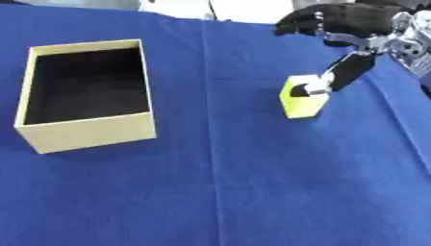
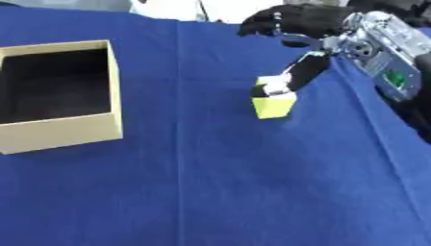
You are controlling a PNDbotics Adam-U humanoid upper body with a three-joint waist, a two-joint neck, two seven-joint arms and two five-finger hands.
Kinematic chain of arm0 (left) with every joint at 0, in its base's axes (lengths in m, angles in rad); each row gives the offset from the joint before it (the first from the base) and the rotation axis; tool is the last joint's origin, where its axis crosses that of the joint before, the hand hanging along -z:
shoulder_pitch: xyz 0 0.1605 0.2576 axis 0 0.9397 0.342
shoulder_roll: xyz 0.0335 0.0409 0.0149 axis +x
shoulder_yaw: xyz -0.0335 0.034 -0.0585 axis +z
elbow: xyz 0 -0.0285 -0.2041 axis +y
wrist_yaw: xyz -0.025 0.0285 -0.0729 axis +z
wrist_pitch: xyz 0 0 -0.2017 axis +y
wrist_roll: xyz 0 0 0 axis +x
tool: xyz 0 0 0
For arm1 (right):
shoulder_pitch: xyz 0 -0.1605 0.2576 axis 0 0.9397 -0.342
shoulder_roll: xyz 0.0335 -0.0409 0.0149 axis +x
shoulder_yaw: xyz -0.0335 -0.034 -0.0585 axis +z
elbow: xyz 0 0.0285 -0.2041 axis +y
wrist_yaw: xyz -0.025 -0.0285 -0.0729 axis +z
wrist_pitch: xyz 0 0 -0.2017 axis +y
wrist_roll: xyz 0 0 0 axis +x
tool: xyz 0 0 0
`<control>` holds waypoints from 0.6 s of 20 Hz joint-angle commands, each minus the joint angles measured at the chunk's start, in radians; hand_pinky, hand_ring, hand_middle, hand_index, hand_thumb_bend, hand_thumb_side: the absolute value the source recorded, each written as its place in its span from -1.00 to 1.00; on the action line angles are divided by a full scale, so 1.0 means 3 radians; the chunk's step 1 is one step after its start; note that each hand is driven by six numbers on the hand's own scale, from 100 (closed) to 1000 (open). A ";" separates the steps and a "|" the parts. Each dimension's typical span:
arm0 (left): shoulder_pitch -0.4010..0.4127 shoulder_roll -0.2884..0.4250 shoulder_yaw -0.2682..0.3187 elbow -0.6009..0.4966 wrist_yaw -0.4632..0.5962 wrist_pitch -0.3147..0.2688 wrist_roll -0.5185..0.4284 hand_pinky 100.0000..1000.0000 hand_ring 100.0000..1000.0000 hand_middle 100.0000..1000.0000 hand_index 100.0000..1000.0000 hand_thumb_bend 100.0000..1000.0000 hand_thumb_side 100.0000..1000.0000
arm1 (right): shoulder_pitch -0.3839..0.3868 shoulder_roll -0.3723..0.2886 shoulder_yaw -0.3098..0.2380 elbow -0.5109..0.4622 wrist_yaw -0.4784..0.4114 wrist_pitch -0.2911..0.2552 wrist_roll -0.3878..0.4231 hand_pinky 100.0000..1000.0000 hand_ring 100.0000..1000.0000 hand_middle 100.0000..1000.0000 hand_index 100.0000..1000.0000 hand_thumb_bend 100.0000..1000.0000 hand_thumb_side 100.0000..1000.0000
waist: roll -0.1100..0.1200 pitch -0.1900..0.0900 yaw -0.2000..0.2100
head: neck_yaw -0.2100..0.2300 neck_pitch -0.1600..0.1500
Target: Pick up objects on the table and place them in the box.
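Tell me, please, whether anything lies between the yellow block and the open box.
Nothing visible does. The right hand already has a finger above the yellow block, and only bare blue tablecloth lies between it and the cardboard box to its left.

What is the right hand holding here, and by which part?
The right hand is open above the yellow block, holding nothing. The block appears to rest on the cloth; it is not gripped.
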 commanded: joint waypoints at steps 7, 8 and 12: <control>-0.0034 0.0106 0.0006 -0.0052 0.0005 -0.0005 -0.0020 0.78 0.24 0.14 0.26 -0.53 0.61 | 0.0083 -0.0229 -0.0181 0.0079 -0.0247 0.0054 0.0449 1.00 1.00 0.88 1.00 0.04 0.49 | -0.0006 -0.0062 -0.0008 | 0.0032 -0.0010; -0.0035 0.0106 0.0005 -0.0052 0.0005 -0.0004 -0.0022 0.78 0.24 0.14 0.26 -0.53 0.60 | 0.0077 -0.0229 -0.0189 0.0092 -0.0286 0.0092 0.0498 1.00 1.00 0.88 1.00 0.07 0.50 | -0.0008 -0.0063 -0.0010 | 0.0032 -0.0010; -0.0037 0.0110 0.0004 -0.0052 0.0003 -0.0006 -0.0031 0.78 0.24 0.13 0.26 -0.54 0.60 | 0.0020 -0.0206 -0.0215 0.0169 -0.0386 0.0225 0.0706 1.00 1.00 0.85 1.00 0.10 0.55 | -0.0010 -0.0066 -0.0012 | 0.0034 -0.0016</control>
